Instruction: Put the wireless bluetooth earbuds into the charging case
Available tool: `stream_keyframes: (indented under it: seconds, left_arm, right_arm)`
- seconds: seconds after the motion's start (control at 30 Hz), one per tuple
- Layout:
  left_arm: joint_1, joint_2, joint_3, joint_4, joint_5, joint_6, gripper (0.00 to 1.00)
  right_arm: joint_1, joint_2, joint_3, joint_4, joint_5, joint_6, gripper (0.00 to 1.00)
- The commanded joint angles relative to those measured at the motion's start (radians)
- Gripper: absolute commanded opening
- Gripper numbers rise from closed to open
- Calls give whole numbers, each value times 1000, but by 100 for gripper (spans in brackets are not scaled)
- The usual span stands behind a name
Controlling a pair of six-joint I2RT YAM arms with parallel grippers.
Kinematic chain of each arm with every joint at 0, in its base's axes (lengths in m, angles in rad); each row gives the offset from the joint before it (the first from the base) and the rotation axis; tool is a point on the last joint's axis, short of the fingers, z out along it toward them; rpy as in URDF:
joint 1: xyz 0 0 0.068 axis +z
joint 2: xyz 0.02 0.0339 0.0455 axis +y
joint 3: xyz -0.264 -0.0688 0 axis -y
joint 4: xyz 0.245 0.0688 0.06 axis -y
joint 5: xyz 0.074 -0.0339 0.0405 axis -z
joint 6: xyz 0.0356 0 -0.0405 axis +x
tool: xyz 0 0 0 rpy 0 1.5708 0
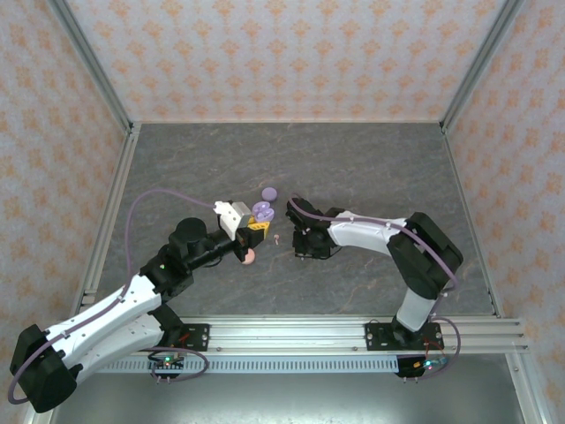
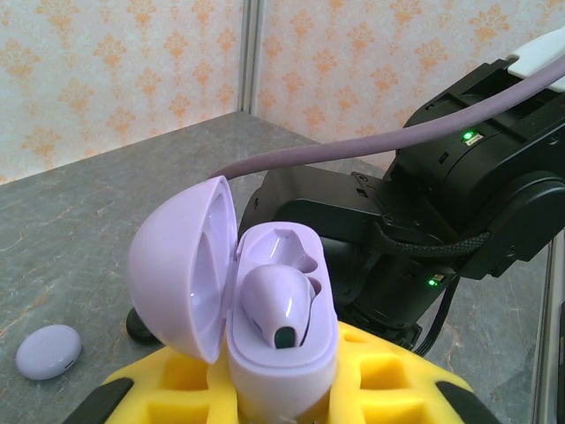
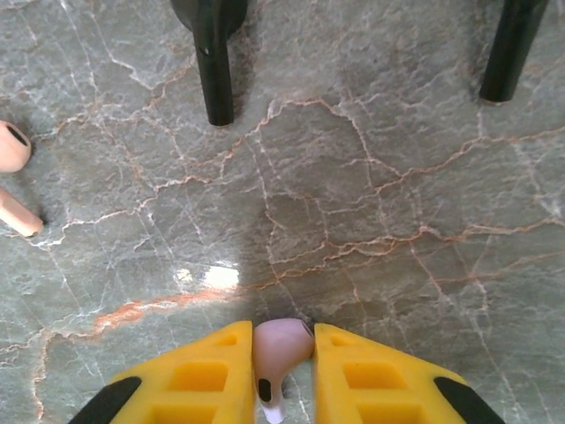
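Open lilac case (image 2: 284, 358) clamped upright between the left gripper's (image 2: 282, 399) yellow fingers (image 2: 177, 378).
Its lid (image 2: 181, 265) swings left; one lilac earbud (image 2: 278, 305) sits inside. A closed lilac case (image 2: 48, 351) lies on the grey table (image 2: 79, 221) at lower left; the other arm (image 2: 459, 194) stands behind.

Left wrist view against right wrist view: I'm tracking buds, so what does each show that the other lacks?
Left wrist: left gripper shut on an open case with a lilac bud seated inside, a closed case on the table, the right arm behind. Right wrist: right gripper shut on a lilac bud, a loose bud lying left. Both: yellow gripper tips and marbled table.
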Motion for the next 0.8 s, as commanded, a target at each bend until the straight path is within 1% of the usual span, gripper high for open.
stream_keyframes:
  seconds: [0.0, 0.13, 0.3, 0.4, 0.5, 0.6, 0.77]
  left_arm:
    - [-8, -5, -3, 34, -8, 12, 5]
    - [-8, 2, 1, 46, -3, 4, 5]
    - [-8, 31, 7, 78, 10, -17, 5]
    - [-8, 56, 15, 97, 20, -27, 5]
    - [-8, 86, 30, 114, 29, -32, 5]
    - [-8, 121, 54, 122, 45, -33, 5]
    - [-8, 169, 80, 143, 62, -37, 5]
  right_arm:
    - [1, -58, -23, 109, 60, -31, 18]
    - [1, -178, -41, 118, 94, -77, 18]
    - [-2, -400, -70, 141, 124, -148, 18]
    - [-4, -549, -90, 180, 126, -184, 18]
    - [-5, -684, -100, 233, 98, -204, 18]
    - [-5, -758, -75, 253, 48, -220, 18]
    - [13, -785, -14, 269, -28, -226, 18]
